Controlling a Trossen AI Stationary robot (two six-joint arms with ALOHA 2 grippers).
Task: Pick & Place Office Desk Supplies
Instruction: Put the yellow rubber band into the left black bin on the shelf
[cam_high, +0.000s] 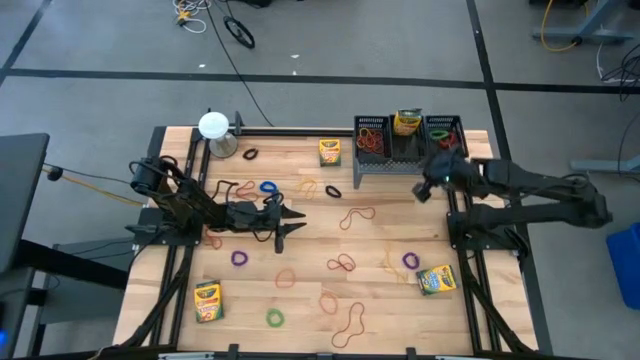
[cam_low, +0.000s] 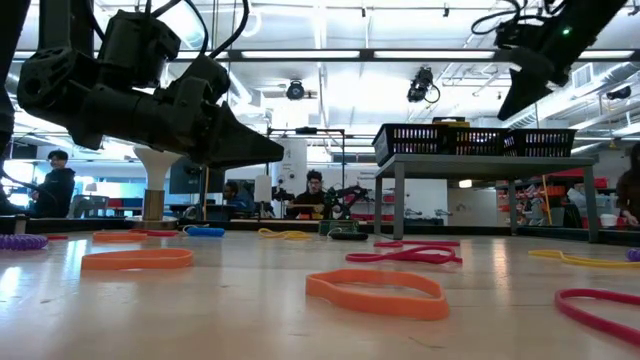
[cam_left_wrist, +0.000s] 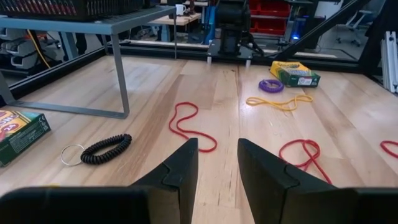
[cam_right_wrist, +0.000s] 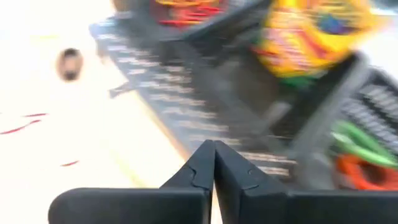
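Light wooden desk (cam_high: 400, 230), slatted top, carrying scattered supplies.

Black wire-mesh compartment rack (cam_high: 405, 145), raised on legs at the far edge, right of centre. One yellow-and-green crayon box (cam_high: 407, 122) stands in its middle compartment; red and orange rubber bands (cam_high: 371, 140) lie in the left compartment (more bands in the right one).

Crayon boxes on the desk, three: one at the far centre (cam_high: 329, 152), one near left (cam_high: 207, 301), one near right (cam_high: 436, 280).

Thin rubber-band loops, loose across the top: a red loop (cam_high: 357, 216) at centre, an orange loop (cam_high: 286, 278) nearer, a green ring (cam_high: 274, 318) at the near edge, a purple ring (cam_high: 239, 258) left of centre, a blue ring (cam_high: 268, 187) farther back.

Black coiled band with a metal ring (cam_left_wrist: 99, 149), beside the rack's leg.

White round-topped object (cam_high: 214, 126), far left corner.

Left tool (cam_high: 283, 222): low over the desk left of centre, fingers parted with a gap between them, holding nothing.

Right tool (cam_right_wrist: 214, 163): raised just in front of the rack, fingers pressed fully together, empty.
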